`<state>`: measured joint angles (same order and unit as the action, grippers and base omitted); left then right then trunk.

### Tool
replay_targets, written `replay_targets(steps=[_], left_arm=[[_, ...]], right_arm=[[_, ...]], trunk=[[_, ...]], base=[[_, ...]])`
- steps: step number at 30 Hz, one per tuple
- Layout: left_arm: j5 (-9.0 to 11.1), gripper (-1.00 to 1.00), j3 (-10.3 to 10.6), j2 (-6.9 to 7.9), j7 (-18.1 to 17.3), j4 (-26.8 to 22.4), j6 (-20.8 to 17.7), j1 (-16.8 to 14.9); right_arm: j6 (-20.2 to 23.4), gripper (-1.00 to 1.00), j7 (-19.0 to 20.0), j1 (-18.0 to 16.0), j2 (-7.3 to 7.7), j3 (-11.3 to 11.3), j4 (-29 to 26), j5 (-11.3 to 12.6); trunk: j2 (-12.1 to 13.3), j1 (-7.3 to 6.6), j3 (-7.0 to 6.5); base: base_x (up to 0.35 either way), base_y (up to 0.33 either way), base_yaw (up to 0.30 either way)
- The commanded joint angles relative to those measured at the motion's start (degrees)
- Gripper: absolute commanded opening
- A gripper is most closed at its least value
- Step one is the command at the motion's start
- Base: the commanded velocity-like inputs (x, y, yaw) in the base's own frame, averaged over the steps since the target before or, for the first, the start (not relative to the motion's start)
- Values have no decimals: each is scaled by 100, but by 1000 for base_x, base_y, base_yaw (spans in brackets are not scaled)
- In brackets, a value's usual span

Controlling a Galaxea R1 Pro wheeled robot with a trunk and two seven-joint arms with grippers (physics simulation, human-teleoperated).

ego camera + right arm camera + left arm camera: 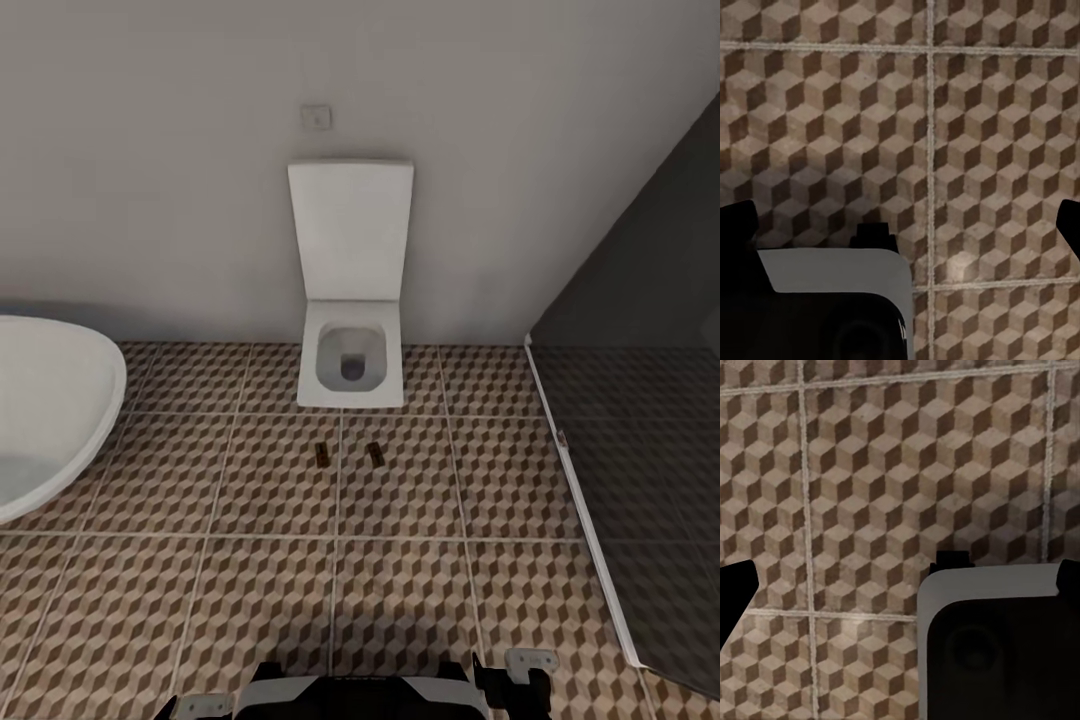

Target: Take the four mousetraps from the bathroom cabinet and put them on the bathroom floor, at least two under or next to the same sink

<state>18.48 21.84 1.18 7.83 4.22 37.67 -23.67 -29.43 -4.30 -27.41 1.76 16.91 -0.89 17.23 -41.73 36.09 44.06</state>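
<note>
Pincers (900, 585) (904, 225) over bare floor (250, 600), fingertips at frame edges, spread apart, empty; two mousetraps (322, 456) (376, 453) well ahead, before toilet (350, 365).

No readable text, no labels, brands, numbers or signs, small wall plate (316, 116) above the toilet (351, 300) blank

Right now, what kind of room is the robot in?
A bathroom, most likely. A white toilet with its lid up stands against the wall, the rounded edge of a white bathtub shows at one side, and the floor is tiled in a brown cube pattern. Two small mousetraps lie before the toilet.
</note>
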Motion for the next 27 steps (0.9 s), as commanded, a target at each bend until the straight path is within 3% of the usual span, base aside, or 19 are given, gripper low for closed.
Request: replay_targets(steps=[1,27], left_arm=[[15,100,49,-5,26,18,25,-6],[15,100,49,-13,26,18,21,-6]], right_arm=[[-10,100,-27,-1,0,50,1,26],[-10,100,-27,-1,-8,50,1,25]], trunk=[[-4,1,-6],[-4,1,-248]], base=[[0,0,0],[0,0,0]])
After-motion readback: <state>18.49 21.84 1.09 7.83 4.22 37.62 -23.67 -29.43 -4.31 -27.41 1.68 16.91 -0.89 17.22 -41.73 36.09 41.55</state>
